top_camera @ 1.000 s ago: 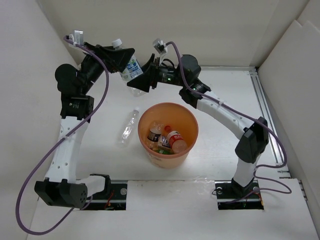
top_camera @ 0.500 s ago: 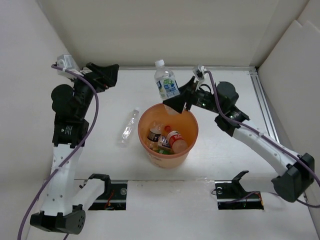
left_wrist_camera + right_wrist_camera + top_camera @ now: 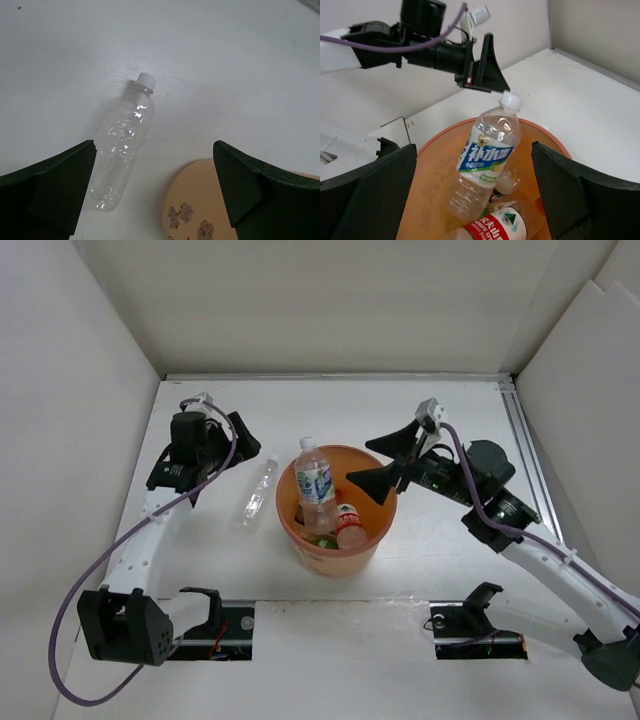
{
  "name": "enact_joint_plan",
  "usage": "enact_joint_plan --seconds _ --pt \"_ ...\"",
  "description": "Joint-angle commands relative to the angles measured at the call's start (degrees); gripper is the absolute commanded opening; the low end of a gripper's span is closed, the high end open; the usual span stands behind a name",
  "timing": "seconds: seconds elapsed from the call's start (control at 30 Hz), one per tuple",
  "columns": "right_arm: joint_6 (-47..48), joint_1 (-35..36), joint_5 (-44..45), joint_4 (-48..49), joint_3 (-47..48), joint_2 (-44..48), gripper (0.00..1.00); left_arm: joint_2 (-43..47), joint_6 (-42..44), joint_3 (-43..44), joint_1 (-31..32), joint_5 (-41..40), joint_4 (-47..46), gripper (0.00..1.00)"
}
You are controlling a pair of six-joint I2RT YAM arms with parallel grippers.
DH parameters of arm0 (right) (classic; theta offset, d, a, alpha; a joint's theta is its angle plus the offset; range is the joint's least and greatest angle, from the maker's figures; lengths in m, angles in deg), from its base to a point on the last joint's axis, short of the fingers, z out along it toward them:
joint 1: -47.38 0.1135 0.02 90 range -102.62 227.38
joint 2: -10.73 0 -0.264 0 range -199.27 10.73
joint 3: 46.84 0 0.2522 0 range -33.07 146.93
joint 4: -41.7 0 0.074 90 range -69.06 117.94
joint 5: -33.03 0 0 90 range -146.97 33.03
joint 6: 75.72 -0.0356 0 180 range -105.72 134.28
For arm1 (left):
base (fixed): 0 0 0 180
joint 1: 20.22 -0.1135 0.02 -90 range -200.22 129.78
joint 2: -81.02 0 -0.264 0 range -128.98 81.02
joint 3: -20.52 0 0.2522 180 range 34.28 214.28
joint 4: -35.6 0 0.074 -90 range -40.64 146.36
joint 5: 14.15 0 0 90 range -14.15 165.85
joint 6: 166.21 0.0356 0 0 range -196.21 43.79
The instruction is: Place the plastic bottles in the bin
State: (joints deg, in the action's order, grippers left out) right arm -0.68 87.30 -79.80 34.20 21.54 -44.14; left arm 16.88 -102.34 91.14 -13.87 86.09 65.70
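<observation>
A: Holding anything, the right end effector (image 3: 372,462)?
B: No, spread empty at the bin (image 3: 330,558) rim; the labelled bottle (image 3: 315,480) leans inside. The left end effector (image 3: 155,150) gapes over the clear bottle (image 3: 257,490), between bin and the worktop (image 3: 450,410)'s left edge.

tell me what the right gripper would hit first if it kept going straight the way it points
Probably the blue-labelled bottle leaning in the bin. It sits dead ahead of the open right gripper, between its fingers, though depth is unclear.

— Obstacle one: bin (image 3: 340,558), centre; a labelled bottle (image 3: 315,483) juts above its rim.
— Obstacle two: clear bottle (image 3: 257,490) lying just left of it. We find open surface (image 3: 330,410) behind the bin.
</observation>
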Motion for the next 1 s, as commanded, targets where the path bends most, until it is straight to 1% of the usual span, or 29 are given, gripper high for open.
enact_joint_plan --seconds 0.0,0.07,0.1,0.13,0.2,0.33,0.4,0.43,0.53,0.63,0.67,0.8,0.83,0.93,0.97 --pt "2.7 0.7 3.0 -1.7 2.3 4.2 1.0 -0.5 5.7 2.3 2.4 -2.4 4.6 1.0" --pt "3.3 0.7 3.6 -2.9 3.0 6.0 1.0 -1.9 6.2 2.3 6.3 -5.5 4.6 1.0" --pt "3.3 0.7 4.1 -3.5 3.0 6.0 1.0 -4.5 6.9 2.3 7.4 -7.1 5.8 1.0" --pt "3.8 0.7 4.1 -4.1 3.8 6.9 1.0 -6.1 6.9 2.3 8.1 -7.2 5.8 1.0" --pt "4.3 0.7 4.1 -5.5 4.5 7.6 1.0 -9.9 6.9 2.3 8.2 -7.2 6.5 1.0" --pt "4.9 1.2 3.6 -6.0 3.8 10.9 1.0 -14.4 6.9 2.3 8.2 -11.3 7.1 1.0" --pt "5.5 1.2 2.9 -6.0 3.1 12.6 1.0 -16.6 6.4 3.7 8.2 -12.8 7.1 1.0" --pt "5.5 1.2 2.4 -6.0 3.1 13.2 1.0 -19.1 6.4 3.7 8.2 -12.8 7.7 1.0" --pt "6.0 1.2 1.7 -6.0 2.1 15.4 1.0 -22.0 6.4 3.7 8.2 -11.7 5.9 1.0" --pt "6.0 1.2 1.2 -6.0 0.7 17.5 1.0 -26.7 5.8 3.7 8.2 -10.2 5.4 1.0" --pt "6.0 1.2 1.2 -6.0 0.1 18.0 1.0 -29.7 5.8 3.7 8.2 -10.8 6.2 1.0" --pt "6.5 1.2 2.0 -6.0 -1.0 20.0 1.0 -36.2 3.9 5.0 8.2 -14.6 8.8 0.94" --pt "6.5 1.2 2.0 -6.0 -1.0 20.8 1.0 -37.1 3.9 6.6 8.2 -15.8 9.6 0.87" --pt "7.1 1.2 2.0 -6.0 -1.6 20.8 1.0 -37.6 1.7 8.1 8.2 -19.4 10.7 0.73" --pt "7.1 1.2 2.0 -6.0 -2.1 20.8 1.0 -37.6 1.7 8.6 7.4 -19.4 10.7 0.68"
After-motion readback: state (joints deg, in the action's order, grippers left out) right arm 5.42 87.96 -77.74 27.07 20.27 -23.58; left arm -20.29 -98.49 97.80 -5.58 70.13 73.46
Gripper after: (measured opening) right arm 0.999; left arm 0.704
